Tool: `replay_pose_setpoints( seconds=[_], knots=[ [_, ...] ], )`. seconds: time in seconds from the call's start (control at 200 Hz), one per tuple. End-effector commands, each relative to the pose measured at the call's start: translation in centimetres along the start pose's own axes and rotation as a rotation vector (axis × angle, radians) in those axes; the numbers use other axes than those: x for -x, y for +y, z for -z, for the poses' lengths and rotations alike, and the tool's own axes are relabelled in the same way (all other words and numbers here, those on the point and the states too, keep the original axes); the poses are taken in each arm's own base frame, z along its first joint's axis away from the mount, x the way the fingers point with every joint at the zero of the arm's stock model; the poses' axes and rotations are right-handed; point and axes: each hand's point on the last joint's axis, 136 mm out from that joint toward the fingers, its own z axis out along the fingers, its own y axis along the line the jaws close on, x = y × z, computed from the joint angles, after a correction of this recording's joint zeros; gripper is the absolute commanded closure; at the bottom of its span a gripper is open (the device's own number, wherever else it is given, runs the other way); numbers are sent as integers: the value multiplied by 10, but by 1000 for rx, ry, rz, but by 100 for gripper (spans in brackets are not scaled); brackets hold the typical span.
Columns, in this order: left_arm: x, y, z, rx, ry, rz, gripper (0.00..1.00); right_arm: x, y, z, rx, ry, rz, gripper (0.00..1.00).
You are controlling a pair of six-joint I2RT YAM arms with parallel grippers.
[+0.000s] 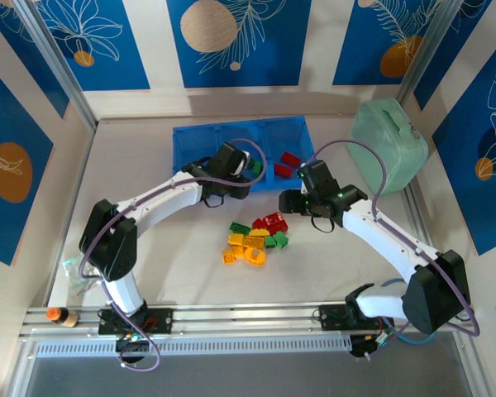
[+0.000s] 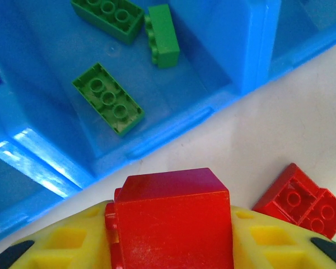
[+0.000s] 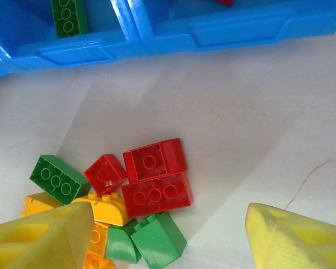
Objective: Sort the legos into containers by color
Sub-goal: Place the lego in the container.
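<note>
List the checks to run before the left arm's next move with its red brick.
1. Left pincer shut on the red brick: ok.
2. Brick lined up with the matching section: not ok; it faces the tray section holding green bricks.
3. Target located: ok; two red bricks lie one section to the right.
4. Right pincer open over the loose pile, out of the way: ok.
5. Left arm and right arm apart: ok.

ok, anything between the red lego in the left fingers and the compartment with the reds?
Only the tray itself. The held red lego faces the compartment with green legos; the red legos lie one compartment right, past the divider. No loose object shows in that path.
</note>
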Motion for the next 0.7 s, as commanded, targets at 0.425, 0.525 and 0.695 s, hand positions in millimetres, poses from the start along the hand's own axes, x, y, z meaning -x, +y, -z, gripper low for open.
replay_pose_setpoints(
  seconds=[0.425,0.525,0.695],
  knots=[
    [80,-28,12,-169,-98,26,61,-8,-37,0,-73,12,-174,27],
    [99,-46,1,-206,-102,10,61,-12,-37,0,-64,21,-178,27],
    [119,-83,-26,-267,-82,-11,60,-14,-35,3,-36,13,-177,27]
  ],
)
